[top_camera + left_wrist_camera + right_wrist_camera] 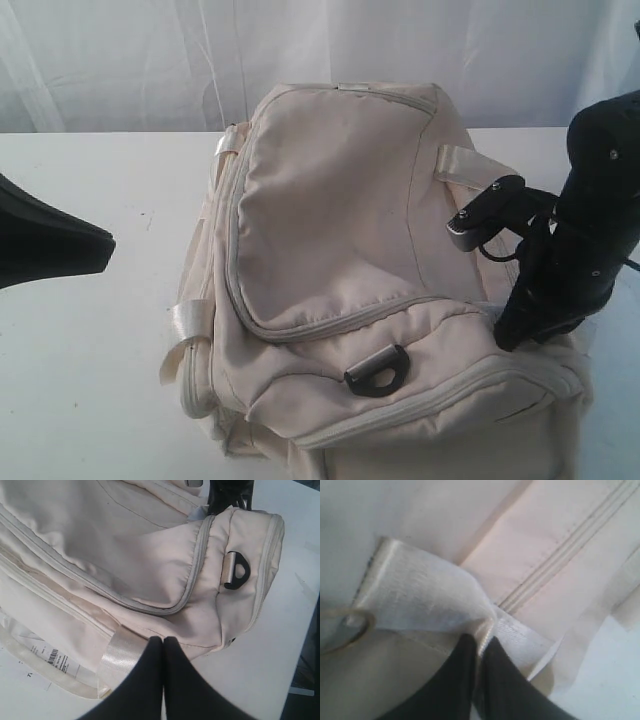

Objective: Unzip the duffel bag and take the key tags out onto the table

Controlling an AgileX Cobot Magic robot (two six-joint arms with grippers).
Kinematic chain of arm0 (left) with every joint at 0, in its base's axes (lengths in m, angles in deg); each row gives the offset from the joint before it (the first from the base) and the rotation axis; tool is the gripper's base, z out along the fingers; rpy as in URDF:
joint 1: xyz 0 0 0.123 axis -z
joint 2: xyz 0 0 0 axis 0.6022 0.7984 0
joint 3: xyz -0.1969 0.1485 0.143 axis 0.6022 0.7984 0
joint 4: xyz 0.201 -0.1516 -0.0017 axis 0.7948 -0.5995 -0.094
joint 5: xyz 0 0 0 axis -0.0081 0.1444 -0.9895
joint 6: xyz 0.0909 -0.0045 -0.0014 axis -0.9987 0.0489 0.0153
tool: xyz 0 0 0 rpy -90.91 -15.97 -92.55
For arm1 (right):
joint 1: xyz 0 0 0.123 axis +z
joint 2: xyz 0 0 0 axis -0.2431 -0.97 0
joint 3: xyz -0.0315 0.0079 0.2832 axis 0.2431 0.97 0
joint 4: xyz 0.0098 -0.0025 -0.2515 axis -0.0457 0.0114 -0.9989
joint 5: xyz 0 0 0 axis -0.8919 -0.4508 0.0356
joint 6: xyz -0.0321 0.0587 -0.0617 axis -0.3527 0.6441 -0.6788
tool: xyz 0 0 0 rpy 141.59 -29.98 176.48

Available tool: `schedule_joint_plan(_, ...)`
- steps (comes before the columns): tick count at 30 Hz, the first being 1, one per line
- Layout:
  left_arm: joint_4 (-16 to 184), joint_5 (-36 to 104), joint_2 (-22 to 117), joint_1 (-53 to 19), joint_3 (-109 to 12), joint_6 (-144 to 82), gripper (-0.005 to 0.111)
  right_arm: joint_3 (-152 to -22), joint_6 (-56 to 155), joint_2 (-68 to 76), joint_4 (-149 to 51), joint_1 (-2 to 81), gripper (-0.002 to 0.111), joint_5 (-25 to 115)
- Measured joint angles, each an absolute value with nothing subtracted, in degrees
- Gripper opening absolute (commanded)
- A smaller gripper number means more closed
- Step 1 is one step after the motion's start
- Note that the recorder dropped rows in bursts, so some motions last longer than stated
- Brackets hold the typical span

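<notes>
The cream-white duffel bag (pixel 340 230) lies on the white table (pixel 90 350) with its pale grey zippers closed. The key tags are hidden. My right gripper (pixel 481 639) is closing on a fold of the bag's shiny satin strap (pixel 425 597); in the exterior view the right gripper (pixel 510 335) sits at the bag's right side. My left gripper (pixel 163 640) is shut with nothing in it, its tips high above the table, clear of the bag (pixel 100 545) and its satin strap loop (pixel 120 652). In the exterior view the left gripper (pixel 105 243) hovers left of the bag.
A black plastic D-ring (pixel 378 370) sits on the bag's near end, also visible in the left wrist view (pixel 236 570). A white barcode paper tag (pixel 55 657) lies by the bag's base. White curtain hangs behind the table.
</notes>
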State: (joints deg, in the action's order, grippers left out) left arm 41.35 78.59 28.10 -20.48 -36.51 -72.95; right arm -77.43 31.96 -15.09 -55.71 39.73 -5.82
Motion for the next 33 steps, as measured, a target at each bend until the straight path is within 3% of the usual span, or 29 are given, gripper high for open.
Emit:
schedule_joint_plan(14, 40.5, 78.7, 28.1, -20.5, -36.5, -72.9, 0.0, -79.7, 39.1, -3.9, -60.0, 39.7, 0.0, -6.1)
schedule_joint_plan(25, 26.8, 79.8, 35.0, -20.0, -37.9, -76.2, 0.0, -81.6, 40.6, 6.8, -59.7, 39.7, 0.0, -6.1)
schedule_joint_plan(33, 25.3, 75.8, 45.6, -8.9, -47.8, -77.4, 0.0, -81.6, 40.8, 7.7, -54.3, 39.7, 0.0, -4.0)
